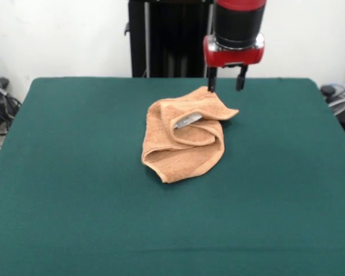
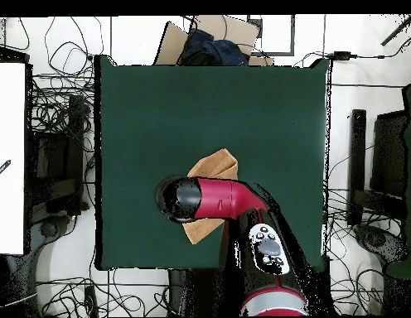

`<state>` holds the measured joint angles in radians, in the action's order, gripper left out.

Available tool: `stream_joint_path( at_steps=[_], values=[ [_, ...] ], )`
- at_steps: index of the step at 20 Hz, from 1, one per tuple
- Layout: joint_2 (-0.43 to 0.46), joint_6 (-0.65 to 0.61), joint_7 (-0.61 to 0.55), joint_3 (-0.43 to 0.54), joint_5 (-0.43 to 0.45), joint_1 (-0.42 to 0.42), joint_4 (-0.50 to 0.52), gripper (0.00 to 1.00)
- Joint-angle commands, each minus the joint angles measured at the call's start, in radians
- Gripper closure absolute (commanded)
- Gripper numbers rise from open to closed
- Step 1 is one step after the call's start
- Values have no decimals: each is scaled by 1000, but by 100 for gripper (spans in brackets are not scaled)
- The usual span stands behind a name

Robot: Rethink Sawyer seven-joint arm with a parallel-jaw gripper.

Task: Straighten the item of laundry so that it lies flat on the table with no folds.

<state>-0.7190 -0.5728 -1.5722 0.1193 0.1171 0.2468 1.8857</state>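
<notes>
Jaws point(image 1: 225, 86) stand parted, the two dark prongs hanging just above the far edge of the towel point(image 1: 184, 135), one over the cloth's upper fold and the other just off it, holding nothing.

That towel lies crumpled near the middle of the table point(image 1: 75, 190), bunched into a rough lump. Several layers curl over one another, a loose corner pokes out toward the side under the prongs, and a small grey tag point(image 1: 188, 120) shows in a pocket between the folds. The nearest part tapers to a rounded point with a woven band running along its edge. In the overhead view most of the cloth is hidden under the arm point(image 2: 210, 199); only peach corners stick out on either side of it.

To do this step well, I would judge that the grip should close on a single outer layer at that free corner, not on the thick roll beside it, so that pulling away from the lump unrolls the folds instead of dragging the bundle whole. Terry pile looks soft and thick, likely to cling to itself and to the table's dark green, cloth-like top, so a low, slow draw should serve better than a high lift.

Around the towel the table spreads wide.
</notes>
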Motion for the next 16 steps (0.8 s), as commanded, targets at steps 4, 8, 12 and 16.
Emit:
stream_joint_path(
  at_steps=[4, 8, 12, 16],
  values=[
    [71, -71, -26, 33, 72, -20, -65, 0],
    [77, -66, -29, 34, 79, -20, -69, 0],
    [92, -67, -33, 38, 75, -20, -83, 0],
    [97, -57, -32, 38, 76, -15, -77, 0]
  ],
)
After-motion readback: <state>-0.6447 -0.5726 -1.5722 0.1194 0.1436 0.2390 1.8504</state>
